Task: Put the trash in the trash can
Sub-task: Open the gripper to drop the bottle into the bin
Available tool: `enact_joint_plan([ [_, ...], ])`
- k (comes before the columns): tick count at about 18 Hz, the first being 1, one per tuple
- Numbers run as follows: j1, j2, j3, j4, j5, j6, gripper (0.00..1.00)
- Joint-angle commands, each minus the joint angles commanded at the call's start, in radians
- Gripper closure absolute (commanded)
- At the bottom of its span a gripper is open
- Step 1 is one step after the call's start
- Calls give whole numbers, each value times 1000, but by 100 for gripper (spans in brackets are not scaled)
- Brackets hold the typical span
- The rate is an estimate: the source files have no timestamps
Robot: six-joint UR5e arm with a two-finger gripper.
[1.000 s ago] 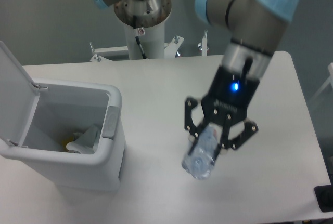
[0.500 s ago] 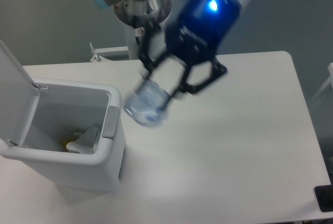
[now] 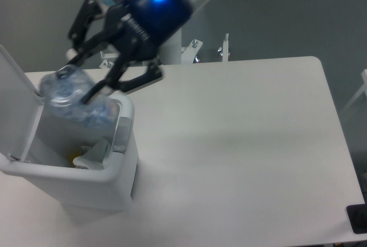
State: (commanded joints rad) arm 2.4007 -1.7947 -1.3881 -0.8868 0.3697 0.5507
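Observation:
The trash can (image 3: 114, 184) is a white bin at the left of the table, its lid (image 3: 14, 83) swung up and open. A crushed clear plastic bottle (image 3: 77, 101) hangs over the bin's opening, blurred by motion. My gripper (image 3: 86, 83) is shut on the bottle, its black fingers on either side of it. Down inside the bin lies a crumpled white wad (image 3: 94, 154) with something yellow beside it.
The robot's base column (image 3: 166, 46) stands behind the table's far edge. A grey latch (image 3: 121, 134) sits on the bin's right rim. A dark object (image 3: 356, 219) shows at the table's lower right corner.
The gripper has carried the bottle from the table's right middle, leftward and up, to above the open bin. The bin and its contents have not moved.

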Motion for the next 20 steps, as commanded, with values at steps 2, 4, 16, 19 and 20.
enact_joint_plan([
  [2, -9, -6, -26, 14, 3, 5, 64],
  [4, -14, -9, -46, 28, 5, 27, 12],
  [16, 107, -3, -95, 29, 18, 71, 0],
  [19, 208, -14, -100, 31, 83, 115, 0],
  [20, 236, -23, -104, 29, 124, 142, 0],
])
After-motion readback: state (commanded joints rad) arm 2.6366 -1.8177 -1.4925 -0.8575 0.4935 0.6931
